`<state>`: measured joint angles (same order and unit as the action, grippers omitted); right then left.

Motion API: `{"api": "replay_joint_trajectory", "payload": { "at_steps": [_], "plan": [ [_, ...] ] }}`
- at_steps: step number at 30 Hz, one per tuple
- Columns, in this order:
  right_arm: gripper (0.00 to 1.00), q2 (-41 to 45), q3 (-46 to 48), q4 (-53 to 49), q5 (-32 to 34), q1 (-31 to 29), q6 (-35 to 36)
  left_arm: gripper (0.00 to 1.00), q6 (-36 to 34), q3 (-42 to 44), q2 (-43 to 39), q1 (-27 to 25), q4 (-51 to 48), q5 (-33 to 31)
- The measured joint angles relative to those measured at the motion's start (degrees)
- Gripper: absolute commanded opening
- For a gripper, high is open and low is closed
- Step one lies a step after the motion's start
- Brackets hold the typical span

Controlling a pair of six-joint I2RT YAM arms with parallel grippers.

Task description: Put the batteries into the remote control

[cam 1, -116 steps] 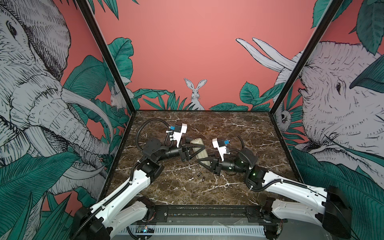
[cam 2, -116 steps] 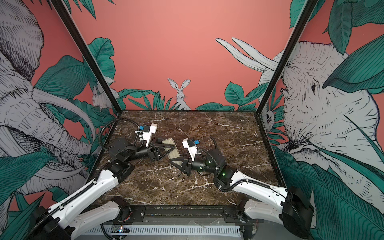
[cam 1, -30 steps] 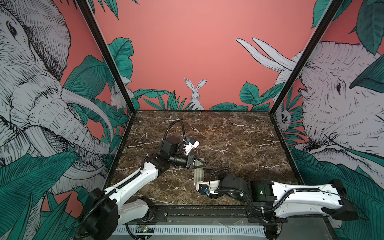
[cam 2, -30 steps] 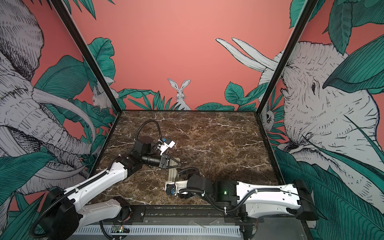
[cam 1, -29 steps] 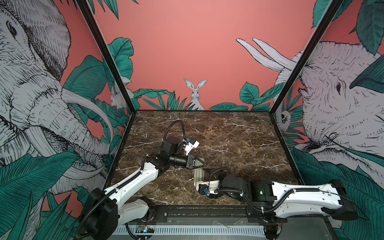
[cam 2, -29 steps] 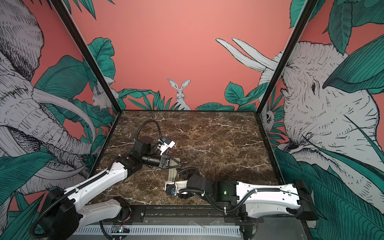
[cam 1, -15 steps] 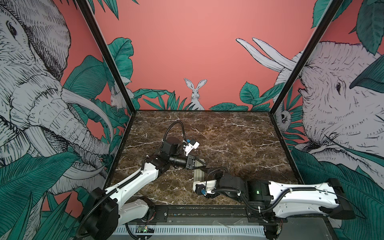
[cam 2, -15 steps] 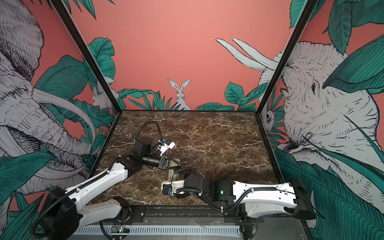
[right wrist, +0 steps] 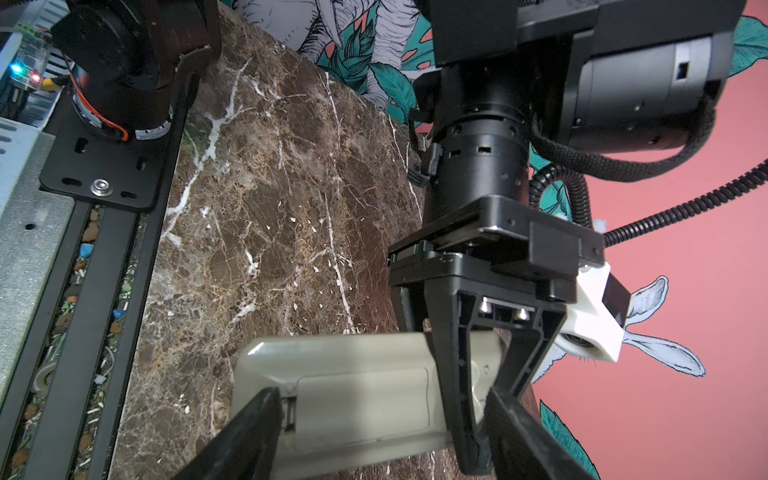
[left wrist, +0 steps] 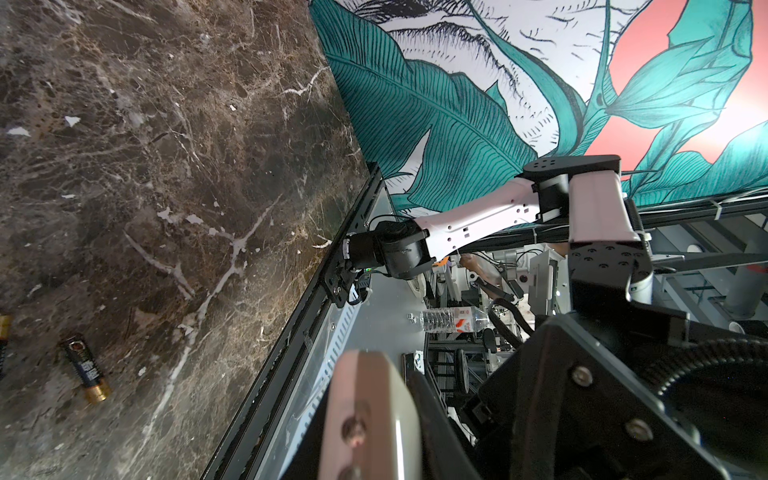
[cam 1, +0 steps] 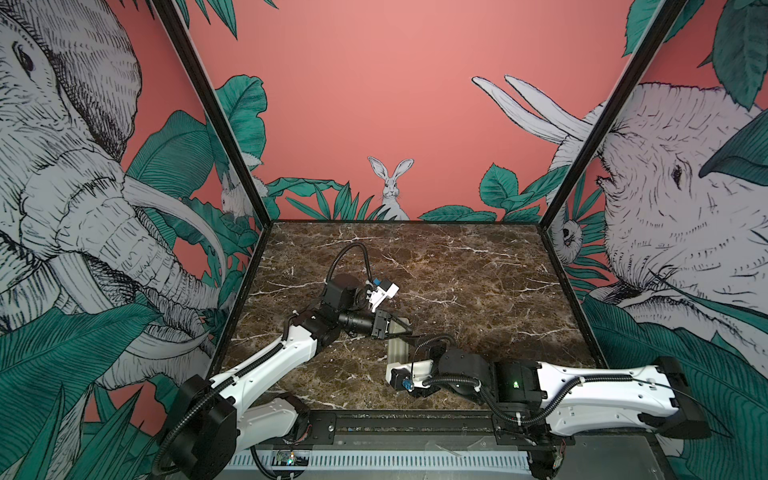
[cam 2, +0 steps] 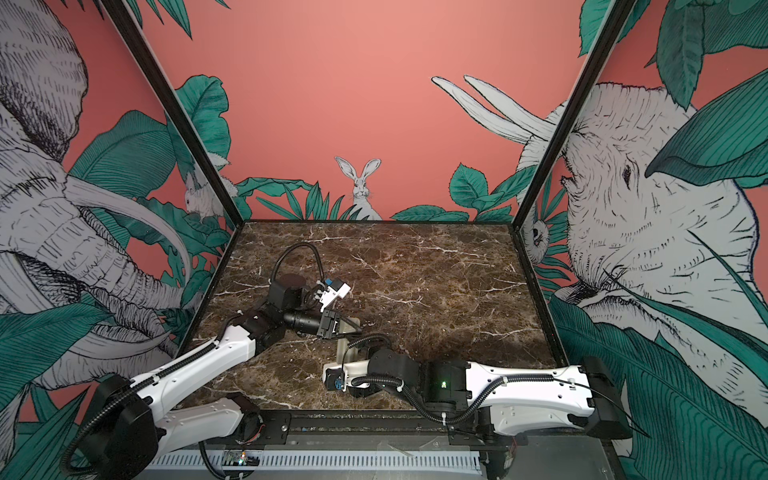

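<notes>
Remote control (right wrist: pixel 353 365) remains pinched by left pincer (right wrist: pixel 478 455) while right pincer (right wrist: pixel 382 399) has spread wider.

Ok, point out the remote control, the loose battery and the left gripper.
remote control (right wrist: pixel 357 395): right wrist view, on its beige back cover.
battery (left wrist: pixel 85 370): left wrist view, on its dark middle.
left gripper (cam 1: pixel 406 331): in a top view, between its fingertips.

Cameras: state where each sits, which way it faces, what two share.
Top views: high in front, looking down on the marble table; left arm and right arm show.
Left wrist: faces a battery and the table's front edge; right arm shows.
Right wrist: faces the remote control held by the left gripper; own right gripper shows.
Shared by top and right wrist views: the remote control.
</notes>
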<state>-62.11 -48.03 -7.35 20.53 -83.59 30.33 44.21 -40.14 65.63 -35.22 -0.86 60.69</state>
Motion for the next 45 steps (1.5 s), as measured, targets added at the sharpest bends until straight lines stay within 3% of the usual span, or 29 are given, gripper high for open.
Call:
{"api": "replay_joint_trajectory", "payload": {
  "at_steps": [26,45],
  "plan": [
    [0.78,-3.10,-1.49,-0.39,-0.98,1.86,2.97,0.00,-0.92,1.38,0.00,0.61,1.73,-0.90],
    [0.76,-2.60,-1.49,5.79,4.59,3.50,6.82,0.00,0.28,1.77,0.02,0.00,3.69,1.38]
  ]
}}
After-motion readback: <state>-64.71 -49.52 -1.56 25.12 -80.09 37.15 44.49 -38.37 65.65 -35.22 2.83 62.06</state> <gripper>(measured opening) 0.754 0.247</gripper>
